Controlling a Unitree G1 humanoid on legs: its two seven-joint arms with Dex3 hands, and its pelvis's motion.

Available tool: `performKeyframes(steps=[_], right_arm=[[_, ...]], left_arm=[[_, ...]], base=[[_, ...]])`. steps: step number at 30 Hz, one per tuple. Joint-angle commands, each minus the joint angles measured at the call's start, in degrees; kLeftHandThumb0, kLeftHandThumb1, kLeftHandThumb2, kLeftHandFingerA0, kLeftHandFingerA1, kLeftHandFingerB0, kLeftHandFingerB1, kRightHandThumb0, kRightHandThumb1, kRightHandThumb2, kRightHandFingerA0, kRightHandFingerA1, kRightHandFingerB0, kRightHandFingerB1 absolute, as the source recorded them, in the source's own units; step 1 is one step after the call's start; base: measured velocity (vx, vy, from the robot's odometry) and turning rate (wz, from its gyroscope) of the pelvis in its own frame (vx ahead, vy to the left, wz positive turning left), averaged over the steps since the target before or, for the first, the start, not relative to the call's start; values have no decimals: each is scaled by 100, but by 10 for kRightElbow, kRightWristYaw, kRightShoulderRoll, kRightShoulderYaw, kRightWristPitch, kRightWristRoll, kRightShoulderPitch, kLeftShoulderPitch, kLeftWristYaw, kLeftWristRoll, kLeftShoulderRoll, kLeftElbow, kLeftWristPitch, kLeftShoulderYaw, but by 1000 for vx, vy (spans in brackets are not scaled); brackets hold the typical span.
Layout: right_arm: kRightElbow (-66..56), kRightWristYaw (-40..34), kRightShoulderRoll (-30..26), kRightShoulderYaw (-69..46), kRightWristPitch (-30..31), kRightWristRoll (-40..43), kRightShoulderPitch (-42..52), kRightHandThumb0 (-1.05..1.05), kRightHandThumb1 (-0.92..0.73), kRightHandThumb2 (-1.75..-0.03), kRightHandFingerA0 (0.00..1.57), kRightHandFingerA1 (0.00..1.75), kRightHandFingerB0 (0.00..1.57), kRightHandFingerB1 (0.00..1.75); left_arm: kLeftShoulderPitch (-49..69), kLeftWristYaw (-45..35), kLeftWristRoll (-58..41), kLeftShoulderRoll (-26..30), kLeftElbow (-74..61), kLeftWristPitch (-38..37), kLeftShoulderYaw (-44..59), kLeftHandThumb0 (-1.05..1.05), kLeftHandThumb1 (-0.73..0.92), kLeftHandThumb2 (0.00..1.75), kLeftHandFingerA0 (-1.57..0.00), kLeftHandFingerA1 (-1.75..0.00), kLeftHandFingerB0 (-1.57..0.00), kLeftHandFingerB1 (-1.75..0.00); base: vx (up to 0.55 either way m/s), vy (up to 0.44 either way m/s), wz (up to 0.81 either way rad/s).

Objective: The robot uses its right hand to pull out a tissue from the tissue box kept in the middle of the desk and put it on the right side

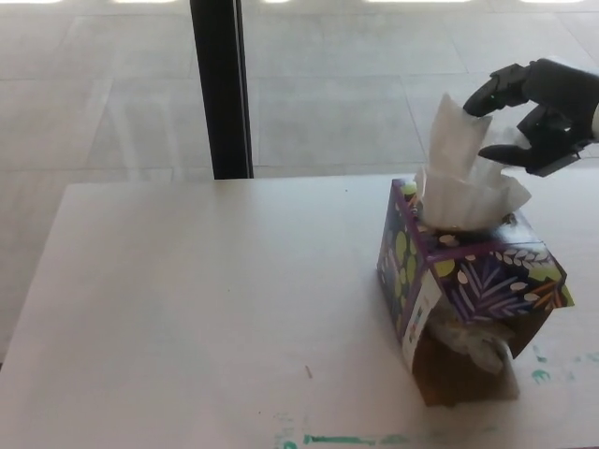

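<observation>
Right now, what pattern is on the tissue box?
Head view: tissue box is purple with green, white and orange leaf print.

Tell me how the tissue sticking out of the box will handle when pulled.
The tissue is thin and crumpled, so likely floppy, light and easy to tear. The tissue box has a torn-open side and looks light; it may lift or slide with the pull.

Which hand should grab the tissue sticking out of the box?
The right hand. It hovers open beside the tissue poking up from the box. The left hand isn't in view.
</observation>
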Motion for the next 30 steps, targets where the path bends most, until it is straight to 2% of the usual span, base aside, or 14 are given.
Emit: performKeyframes(steps=[1,2,7,8,12,19,20,21,22,24,25,28,29,30], right_arm=[[-2,0,-2,-3,-33,-25,-10,-62,-69,-61,38,54,36,35],[-4,1,0,-3,-31,-26,-9,-64,-69,-61,40,56,35,35],[-19,13,15,-6,-33,-25,-3,-63,-69,-61,50,54,34,35],[-22,14,16,-11,-41,-19,0,-67,-57,-91,53,64,30,49],[-36,16,27,-24,-45,-14,7,-61,-56,-92,96,105,33,50],[-55,38,39,-14,-24,-31,0,-60,-69,-61,92,105,33,33],[-53,41,36,-11,-32,-34,1,-58,-69,-61,93,105,33,33],[-54,42,35,-12,-31,-34,1,-58,-69,-61,93,105,33,33],[-49,48,33,-12,-33,-33,2,-56,-68,-61,87,102,34,34],[-45,63,31,-10,-21,-35,4,-54,-65,-60,85,95,33,32],[-42,81,27,0,-17,-43,2,-48,-67,-61,78,84,31,32],[-35,85,27,3,-9,-49,0,-46,-66,-60,76,80,32,32],[-24,85,29,9,-6,-56,-3,-40,-66,-59,85,101,35,32],[-19,87,30,11,-4,-58,-4,-37,-66,-60,84,104,37,33]], left_arm=[[3,-5,7,12,1,-10,-4,-105,52,124,-81,-112,-59,-95],[3,-5,8,13,2,-10,-6,-105,66,88,-83,-121,-57,-102],[6,-1,14,11,6,-19,-16,-105,66,88,-87,-118,-59,-100],[6,-1,13,11,5,-18,-16,-105,66,89,-87,-117,-63,-99],[5,-3,9,13,3,-16,-16,-105,67,90,-86,-118,-56,-100],[3,-3,3,10,3,-11,-10,-105,69,86,-88,-117,-61,-100],[3,-10,-2,12,2,-7,-6,-105,54,127,-92,-115,-57,-93],[3,-11,-2,13,2,-6,-6,-105,54,127,-92,-115,-57,-93],[3,-12,0,13,2,-7,-6,-105,69,86,-86,-119,-56,-102],[3,-11,3,14,5,-12,-9,-105,70,85,-87,-116,-60,-98],[4,-15,6,16,6,-17,-11,-105,54,126,-86,-111,-58,-92],[5,-11,12,16,3,-25,-16,-105,53,126,-89,-113,-55,-91],[6,-14,14,18,2,-26,-19,-105,72,82,-77,-117,-55,-99],[4,-11,14,18,4,-23,-21,-105,72,81,-82,-117,-60,-99]], base=[[0,0,0],[0,0,0],[0,0,0],[0,0,0],[0,0,0],[0,0,0],[0,0,0],[0,0,0],[0,0,0],[0,0,0],[0,0,0],[0,0,0],[0,0,0],[0,0,0]])
